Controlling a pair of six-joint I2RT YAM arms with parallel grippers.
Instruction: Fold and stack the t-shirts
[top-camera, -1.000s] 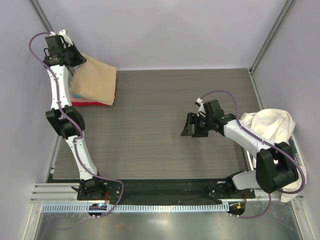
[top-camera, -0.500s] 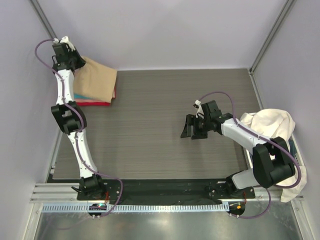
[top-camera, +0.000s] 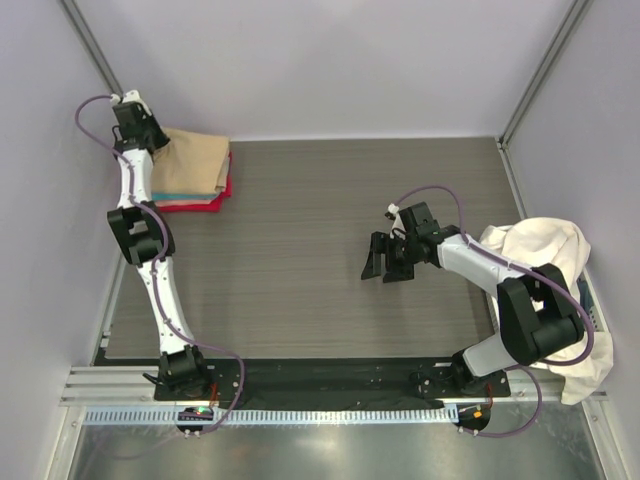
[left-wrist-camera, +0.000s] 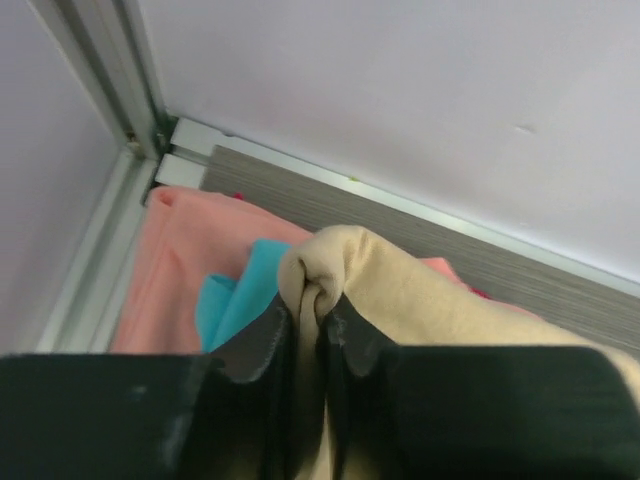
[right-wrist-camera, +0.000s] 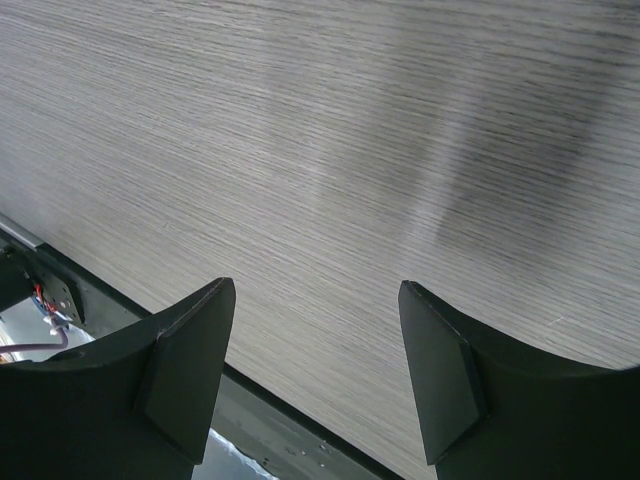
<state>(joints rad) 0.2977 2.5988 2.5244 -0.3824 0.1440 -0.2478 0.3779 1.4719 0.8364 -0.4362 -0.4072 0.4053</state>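
Nearest the arm bases, the right gripper (top-camera: 383, 268) hangs over the middle-right of the grey wood-grain table (top-camera: 300, 200) with its jaws spread and nothing between them. It poses little risk unless it sweeps into the rumpled heap of cream-white cotton t-shirts (top-camera: 535, 250) at the table's right edge and drags a loose fold off that edge. The likelier trouble is at the far left corner of the table. There the left gripper (left-wrist-camera: 308, 310) pinches a bunched ridge of the large folded tan cotton t-shirt (top-camera: 190, 160), which tops a stack over a turquoise t-shirt (left-wrist-camera: 235, 295), a salmon-pink t-shirt (left-wrist-camera: 175, 260) and a red t-shirt (top-camera: 226, 188). If that arm pulls away before its jaws part fully, the soft cloth will probably snag. That would lift the top fold open or skew the layers beneath toward the table's left edge.
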